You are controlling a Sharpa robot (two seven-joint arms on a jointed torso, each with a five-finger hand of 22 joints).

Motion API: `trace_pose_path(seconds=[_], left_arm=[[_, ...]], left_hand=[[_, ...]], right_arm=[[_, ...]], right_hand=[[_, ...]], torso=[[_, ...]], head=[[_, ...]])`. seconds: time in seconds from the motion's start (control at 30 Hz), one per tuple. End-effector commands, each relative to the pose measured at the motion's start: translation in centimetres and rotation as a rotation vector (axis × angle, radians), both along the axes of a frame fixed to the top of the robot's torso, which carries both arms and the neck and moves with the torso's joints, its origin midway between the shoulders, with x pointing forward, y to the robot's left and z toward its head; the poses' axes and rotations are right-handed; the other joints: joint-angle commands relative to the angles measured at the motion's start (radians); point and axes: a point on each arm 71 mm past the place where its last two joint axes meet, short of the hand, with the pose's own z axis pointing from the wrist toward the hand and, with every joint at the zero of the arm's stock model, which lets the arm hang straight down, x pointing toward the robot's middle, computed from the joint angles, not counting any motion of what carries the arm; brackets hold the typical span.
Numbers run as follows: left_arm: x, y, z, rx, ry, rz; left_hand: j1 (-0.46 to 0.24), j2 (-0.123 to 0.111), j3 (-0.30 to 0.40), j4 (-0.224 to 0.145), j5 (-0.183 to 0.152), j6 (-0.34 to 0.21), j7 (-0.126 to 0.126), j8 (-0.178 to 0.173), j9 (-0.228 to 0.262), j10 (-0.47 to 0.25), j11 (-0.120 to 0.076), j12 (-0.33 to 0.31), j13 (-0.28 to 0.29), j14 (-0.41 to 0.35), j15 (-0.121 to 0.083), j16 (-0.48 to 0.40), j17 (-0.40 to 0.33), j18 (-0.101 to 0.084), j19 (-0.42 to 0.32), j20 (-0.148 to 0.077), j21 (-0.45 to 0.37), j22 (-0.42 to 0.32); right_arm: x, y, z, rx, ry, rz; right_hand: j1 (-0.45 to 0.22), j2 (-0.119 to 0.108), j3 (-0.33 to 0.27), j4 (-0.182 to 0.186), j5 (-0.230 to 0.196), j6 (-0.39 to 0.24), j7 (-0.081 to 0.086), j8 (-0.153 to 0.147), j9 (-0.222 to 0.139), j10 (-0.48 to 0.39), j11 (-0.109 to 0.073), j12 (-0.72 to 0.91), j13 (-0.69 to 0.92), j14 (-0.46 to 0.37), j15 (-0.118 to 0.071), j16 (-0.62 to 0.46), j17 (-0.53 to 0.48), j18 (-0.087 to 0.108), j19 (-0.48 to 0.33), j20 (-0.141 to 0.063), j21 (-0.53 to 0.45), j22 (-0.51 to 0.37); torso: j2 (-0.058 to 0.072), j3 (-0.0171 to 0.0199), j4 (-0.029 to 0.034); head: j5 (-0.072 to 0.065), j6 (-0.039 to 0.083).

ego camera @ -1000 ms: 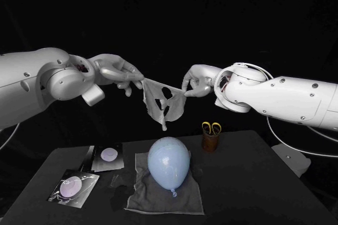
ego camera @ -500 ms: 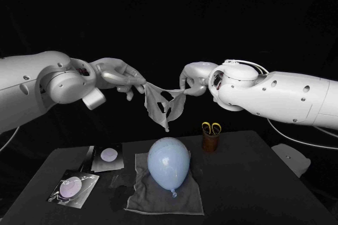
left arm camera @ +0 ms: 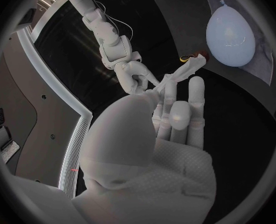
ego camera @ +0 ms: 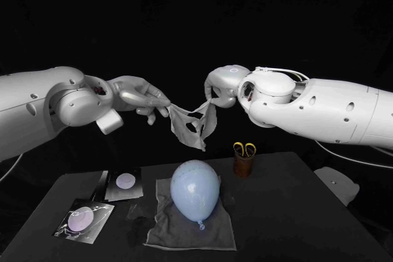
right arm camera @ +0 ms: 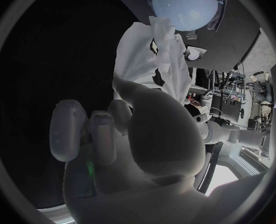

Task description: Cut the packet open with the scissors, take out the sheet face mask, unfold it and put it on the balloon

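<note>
- Our left robot hand is up in the air above the balloon, pinching one upper edge of the sheet face mask between thumb and fingers.
- Our right robot hand is also above the balloon and close to the left one. Its fingers are curled around the mask's opposite upper edge.
- The mask hangs between our two hands, crumpled and only partly spread. Its openings show, and its lower end is well clear of the balloon.
- The pale blue balloon lies on a grey cloth on the black table, with its knot pointing toward us.
- Behind the balloon and to its right stands a brown holder with the yellow-handled scissors in it.
- To the balloon's left, two packet pieces lie flat on the table, one just beside the cloth and the other nearer to us.
</note>
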Motion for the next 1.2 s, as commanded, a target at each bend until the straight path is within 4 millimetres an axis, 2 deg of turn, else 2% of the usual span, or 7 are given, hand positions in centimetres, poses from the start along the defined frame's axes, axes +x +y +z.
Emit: trace_pose_path(seconds=[0.03,0.67,0.97,1.07,1.2], left_arm=[[0.0,0.2,-0.7,-0.013,0.025,0.000],[0.8,1.1,-2.6,-0.109,0.010,0.091],[0.9,1.1,-2.5,-0.161,-0.006,0.105],[0.8,1.2,-2.4,-0.177,-0.005,0.091],[0.5,1.2,-1.5,-0.202,-0.005,0.056]], left_hand=[[-0.004,0.006,0.002,0.001,0.004,0.005,-0.001,0.002,0.329,0.009,0.000,-0.004,0.001,0.008,0.001,0.005,0.002,0.010,0.009,0.000,0.004,0.002],[-0.006,0.007,0.002,0.004,0.004,0.006,-0.001,0.001,0.330,0.013,-0.001,-0.006,0.002,0.010,0.000,0.005,0.000,0.010,0.011,-0.001,0.006,0.003],[-0.007,0.006,0.001,0.005,0.004,0.007,-0.002,0.000,0.331,0.015,-0.001,-0.006,0.002,0.010,0.000,0.006,0.000,0.010,0.012,-0.002,0.007,0.003],[-0.007,0.006,0.001,0.005,0.004,0.007,-0.002,0.000,0.331,0.015,-0.002,-0.006,0.002,0.009,0.000,0.005,-0.004,0.010,0.012,-0.002,0.007,0.003],[-0.004,0.005,0.003,0.002,0.004,0.005,-0.003,-0.002,0.331,0.015,-0.002,-0.008,0.003,0.007,-0.001,0.004,-0.008,0.010,0.013,-0.003,0.008,0.004]], right_arm=[[0.0,0.0,1.0,-0.043,-0.096,0.000],[-0.2,0.3,3.3,-0.076,-0.197,-0.002],[-0.5,0.6,4.1,-0.107,-0.248,0.006],[-0.5,0.6,4.2,-0.115,-0.250,0.003],[-0.2,0.4,4.1,-0.120,-0.239,-0.003]], right_hand=[[-0.010,-0.001,0.005,0.000,0.005,0.008,-0.004,0.003,0.001,0.013,-0.006,0.007,0.002,0.104,-0.007,0.007,0.263,-0.010,0.021,-0.003,0.004,0.198],[-0.016,-0.004,0.012,-0.001,0.005,0.012,-0.007,0.006,0.001,0.019,-0.008,0.013,0.007,0.104,-0.011,0.007,0.263,-0.013,0.026,-0.006,0.018,0.201],[-0.022,-0.008,0.015,0.000,0.005,0.015,-0.008,0.007,0.000,0.024,-0.009,0.017,0.011,0.104,-0.014,0.007,0.263,-0.014,0.028,-0.009,0.024,0.203],[-0.023,-0.008,0.016,0.000,0.005,0.015,-0.009,0.007,0.000,0.024,-0.009,0.018,0.012,0.104,-0.015,0.007,0.263,-0.014,0.029,-0.009,0.027,0.203],[-0.026,-0.010,0.018,0.001,0.005,0.017,-0.009,0.008,0.000,0.027,-0.009,0.021,0.015,0.104,-0.017,0.007,0.263,-0.014,0.028,-0.011,0.026,0.203]], torso=[[0.000,0.0001,0.0004],[-0.001,-0.0002,0.0014],[0.000,-0.0014,-0.0007],[0.000,0.0000,0.0008],[0.002,-0.0002,0.0017]], head=[[-0.005,-0.001],[-0.014,0.008],[-0.018,0.013],[-0.020,0.013],[-0.022,0.012]])
